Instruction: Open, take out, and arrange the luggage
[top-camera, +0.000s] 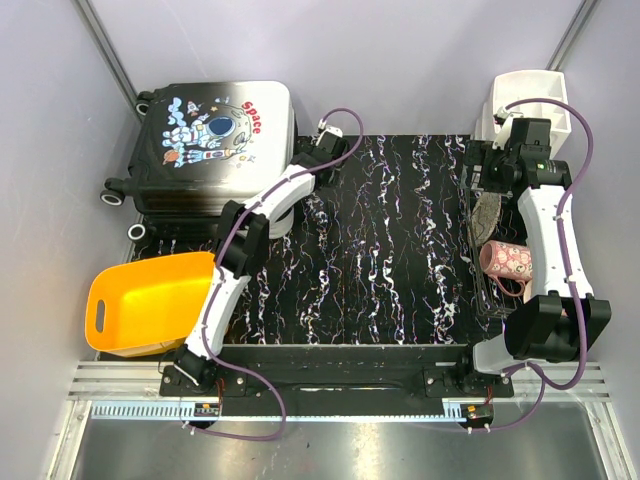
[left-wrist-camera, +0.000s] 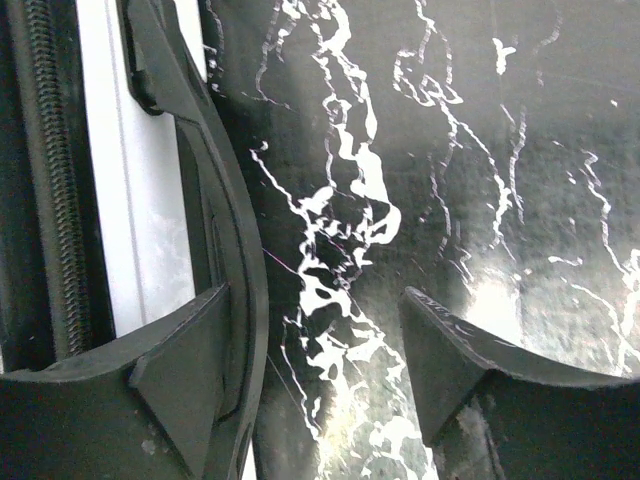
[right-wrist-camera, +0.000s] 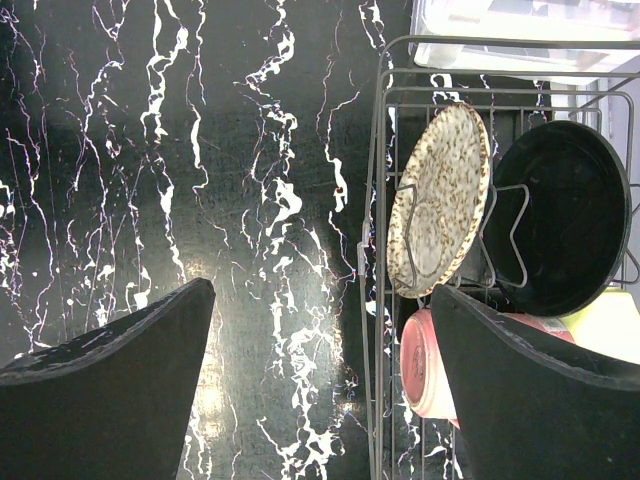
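**Luggage flat at far left, both grippers empty**

I count one luggage (top-camera: 215, 145), lying flat with its astronaut panel up at the far left corner of the marbled mat (top-camera: 380, 260). My left gripper (left-wrist-camera: 315, 295) sits just beside the case's right side. Its jaws are apart with the case's black strap between them. One finger (left-wrist-camera: 170, 390) is close to the case's edge and zipper (left-wrist-camera: 45, 150), but I cannot tell whether it touches. The left forearm crosses above the case's near right corner. One yellow bin (top-camera: 150, 300) lies on the near side of the case, beside the left arm.

My right gripper (right-wrist-camera: 320, 288) hangs spread wide over the left edge of one wire rack (right-wrist-camera: 375, 200), grasping nothing. The rack holds two dishes on edge, one speckled plate (right-wrist-camera: 445, 200) and one black dish (right-wrist-camera: 560, 230), plus one pink mug (right-wrist-camera: 425, 365). One white bin (top-camera: 530, 100) stands beyond the rack at the far right.
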